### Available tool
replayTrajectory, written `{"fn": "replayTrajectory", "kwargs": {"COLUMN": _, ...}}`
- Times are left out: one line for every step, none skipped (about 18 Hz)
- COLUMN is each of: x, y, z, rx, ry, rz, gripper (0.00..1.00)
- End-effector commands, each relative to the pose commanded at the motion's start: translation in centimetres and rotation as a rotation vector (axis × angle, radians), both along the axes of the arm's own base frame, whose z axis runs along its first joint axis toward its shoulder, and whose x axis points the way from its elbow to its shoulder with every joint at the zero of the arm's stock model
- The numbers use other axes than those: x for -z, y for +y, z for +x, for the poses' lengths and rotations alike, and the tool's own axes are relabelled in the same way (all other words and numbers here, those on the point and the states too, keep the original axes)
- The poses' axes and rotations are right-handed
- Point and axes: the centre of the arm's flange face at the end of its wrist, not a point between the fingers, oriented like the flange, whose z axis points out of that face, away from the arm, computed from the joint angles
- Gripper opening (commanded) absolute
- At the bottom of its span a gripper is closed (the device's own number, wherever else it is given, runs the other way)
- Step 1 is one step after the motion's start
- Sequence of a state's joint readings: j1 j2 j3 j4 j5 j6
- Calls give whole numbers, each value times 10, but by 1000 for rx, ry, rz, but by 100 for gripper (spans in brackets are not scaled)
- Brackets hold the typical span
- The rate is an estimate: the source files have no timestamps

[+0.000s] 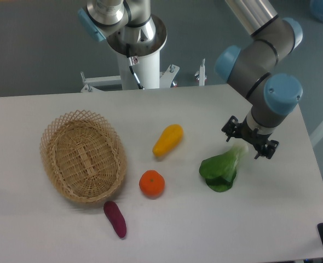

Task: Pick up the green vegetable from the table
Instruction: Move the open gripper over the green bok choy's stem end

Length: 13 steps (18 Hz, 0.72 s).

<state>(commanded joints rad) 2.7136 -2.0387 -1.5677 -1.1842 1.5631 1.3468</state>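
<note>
The green vegetable (220, 170) lies on the white table (167, 230) right of centre, its dark leaves toward the front and its pale stalk pointing up-right. My gripper (249, 142) hangs just above the stalk end, pointing down, and its black fingers stand apart on either side of the stalk tip. It is open and holds nothing.
A wicker basket (83, 156) sits at the left. A yellow elongated fruit (167, 139) and an orange (151, 183) lie between the basket and the vegetable, and a purple eggplant-like piece lies in front of the basket's right side. The arm's white base post (139, 60) stands behind the table's far edge.
</note>
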Motion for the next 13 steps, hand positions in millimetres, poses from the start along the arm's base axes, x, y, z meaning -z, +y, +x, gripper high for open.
{"fn": "replayTrajectory", "kwargs": {"x": -1, "y": 1, "z": 3, "rx": 3, "ry": -2, "rz": 1, "gripper": 100}}
{"fn": "replayTrajectory", "kwargs": {"x": 1, "y": 1, "z": 8, "rx": 6, "ry": -8, "rz": -2, "gripper": 100}}
{"fn": "replayTrajectory", "kwargs": {"x": 3, "y": 2, "z": 14, "rx": 12, "ry": -13, "rz": -4, "gripper": 100}}
{"fn": "replayTrajectory", "kwargs": {"x": 2, "y": 6, "z": 16, "rx": 23, "ry": -6, "rz": -2, "gripper": 100}}
{"fn": "replayTrajectory", "kwargs": {"x": 0, "y": 7, "z": 16, "rx": 23, "ry": 4, "rz": 2, "gripper": 100}}
{"fn": "replayTrajectory", "kwargs": {"x": -2, "y": 7, "z": 16, "rx": 27, "ry": 9, "rz": 6, "gripper": 100}}
{"fn": "replayTrajectory", "kwargs": {"x": -2, "y": 7, "z": 17, "rx": 24, "ry": 9, "rz": 6, "gripper": 100}}
{"fn": "replayTrajectory", "kwargs": {"x": 1, "y": 7, "z": 18, "rx": 23, "ry": 4, "rz": 3, "gripper": 100}}
{"fn": "replayTrajectory", "kwargs": {"x": -2, "y": 7, "z": 19, "rx": 21, "ry": 4, "rz": 7, "gripper": 100}}
{"fn": "replayTrajectory", "kwargs": {"x": -5, "y": 5, "z": 18, "rx": 21, "ry": 7, "rz": 10, "gripper": 100}}
{"fn": "replayTrajectory", "kwargs": {"x": -7, "y": 2, "z": 17, "rx": 24, "ry": 10, "rz": 14, "gripper": 100}}
{"fn": "replayTrajectory", "kwargs": {"x": -12, "y": 2, "z": 11, "rx": 21, "ry": 23, "rz": 12, "gripper": 100}}
{"fn": "replayTrajectory", "kwargs": {"x": -8, "y": 3, "z": 9, "rx": 30, "ry": 23, "rz": 14, "gripper": 100}}
